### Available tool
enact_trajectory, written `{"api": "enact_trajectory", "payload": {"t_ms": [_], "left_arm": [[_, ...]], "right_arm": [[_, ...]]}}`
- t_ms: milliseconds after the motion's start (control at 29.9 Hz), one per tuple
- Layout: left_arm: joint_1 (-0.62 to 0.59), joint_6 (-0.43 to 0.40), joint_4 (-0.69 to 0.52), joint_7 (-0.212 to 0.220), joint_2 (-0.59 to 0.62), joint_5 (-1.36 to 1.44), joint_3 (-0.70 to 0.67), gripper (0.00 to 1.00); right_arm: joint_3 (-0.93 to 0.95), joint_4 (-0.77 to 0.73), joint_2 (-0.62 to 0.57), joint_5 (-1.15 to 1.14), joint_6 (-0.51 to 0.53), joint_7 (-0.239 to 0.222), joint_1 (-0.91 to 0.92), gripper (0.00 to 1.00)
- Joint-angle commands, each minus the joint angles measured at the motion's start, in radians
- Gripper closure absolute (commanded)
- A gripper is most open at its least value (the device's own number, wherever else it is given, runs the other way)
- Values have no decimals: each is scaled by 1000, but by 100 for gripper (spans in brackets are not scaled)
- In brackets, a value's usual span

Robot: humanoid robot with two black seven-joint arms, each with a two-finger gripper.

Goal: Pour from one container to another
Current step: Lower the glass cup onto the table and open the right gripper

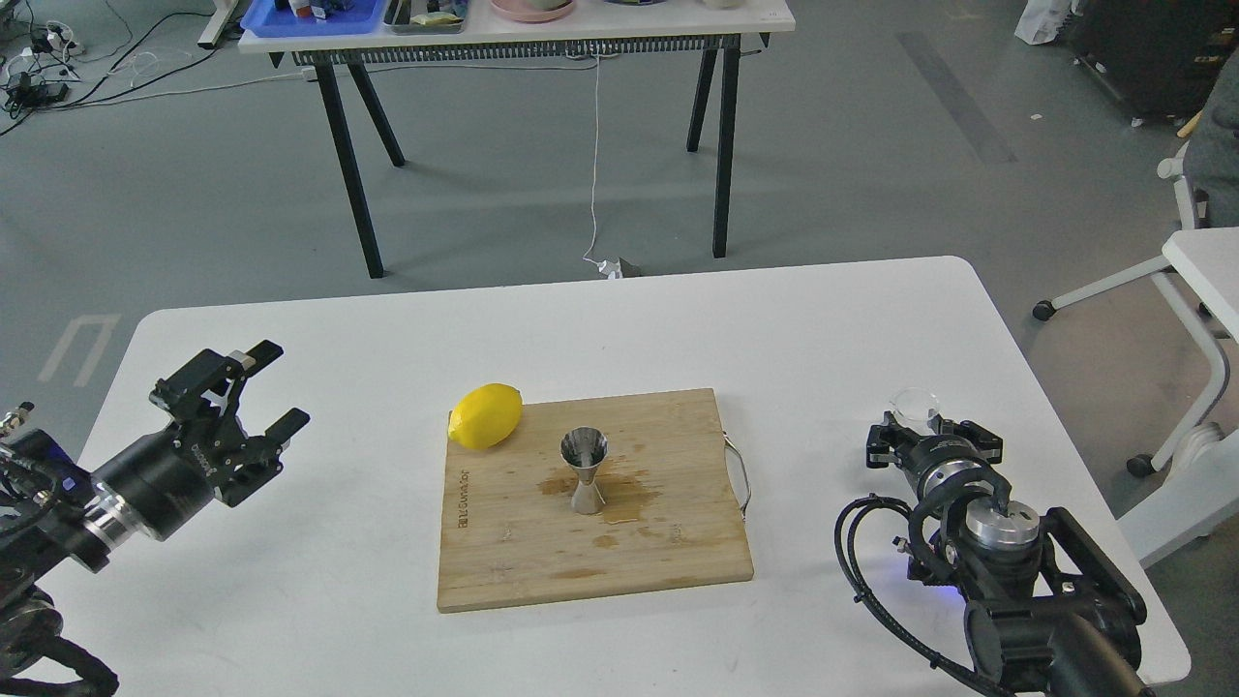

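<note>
The steel jigger [585, 471] stands upright in the middle of the bamboo cutting board [590, 561], on a wet stain. The small clear glass cup [915, 406] stands on the white table near the right edge. My right gripper [931, 432] sits just in front of the cup, seen from the back. Its two black fingers are spread wider than the cup, and the cup's base is hidden behind them. My left gripper [263, 385] hovers open over the table's left side, far from both containers, with nothing in it.
A yellow lemon [486, 415] lies at the board's back left corner. The board has a metal handle [740, 474] on its right side. The table edge [1065, 407] runs close to the cup. A second table with trays [310, 15] stands beyond.
</note>
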Motion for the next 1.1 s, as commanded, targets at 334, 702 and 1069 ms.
{"api": "enact_trajectory", "payload": {"t_ms": [334, 702, 1069], "left_arm": [[2, 0, 0, 0, -2, 2, 0, 1], [2, 0, 0, 0, -2, 2, 0, 1], [2, 0, 0, 0, -2, 0, 2, 1]], "right_arm": [[-1, -1, 0, -1, 5, 0, 0, 3], [-28, -1, 0, -1, 8, 0, 0, 3], [-29, 3, 0, -1, 8, 0, 0, 3]]}}
